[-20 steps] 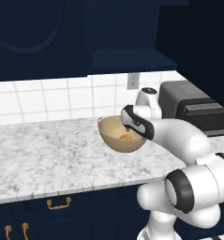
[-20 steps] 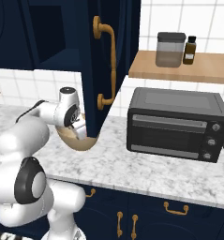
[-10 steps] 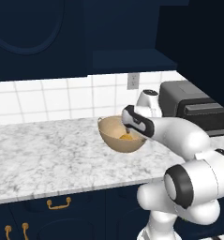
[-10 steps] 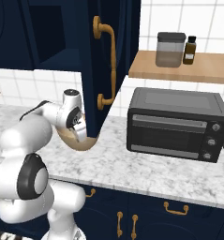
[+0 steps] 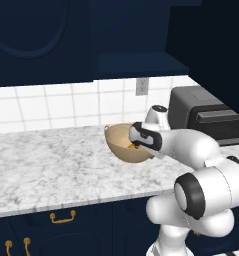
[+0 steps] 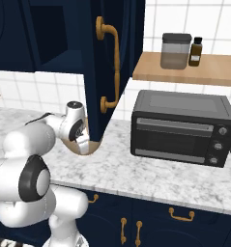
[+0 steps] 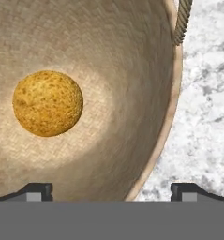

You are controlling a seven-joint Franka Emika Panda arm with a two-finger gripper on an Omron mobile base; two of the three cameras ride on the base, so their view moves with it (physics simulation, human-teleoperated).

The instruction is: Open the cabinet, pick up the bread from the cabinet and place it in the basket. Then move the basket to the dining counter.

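The tan woven basket point(image 5: 122, 144) point(image 7: 108, 56) stands on the marble counter point(image 5: 51, 162). The round golden bread point(image 7: 48, 103) point(image 5: 130, 146) lies on its floor. My gripper point(image 7: 112, 190) point(image 5: 137, 141) is open and empty, low at the basket's right side. One fingertip is inside the bowl and the other outside, so the rim point(image 7: 166, 126) runs between them. The navy wall cabinet point(image 5: 133, 40) stands open; its door point(image 6: 105, 62) with the long brass handle point(image 6: 113, 62) hangs in front of the basket point(image 6: 90, 147) in the right base view. The dining counter is out of view.
A black toaster oven point(image 6: 182, 128) point(image 5: 203, 117) sits right of the basket on the same counter. Above it a wooden shelf point(image 6: 189, 70) carries a jar point(image 6: 175, 50) and a dark bottle point(image 6: 196, 51). The open door's lower edge is close above my wrist.
My hand has sunk a little toward the basket's rim, still open. Basket and bread have stayed where they were.
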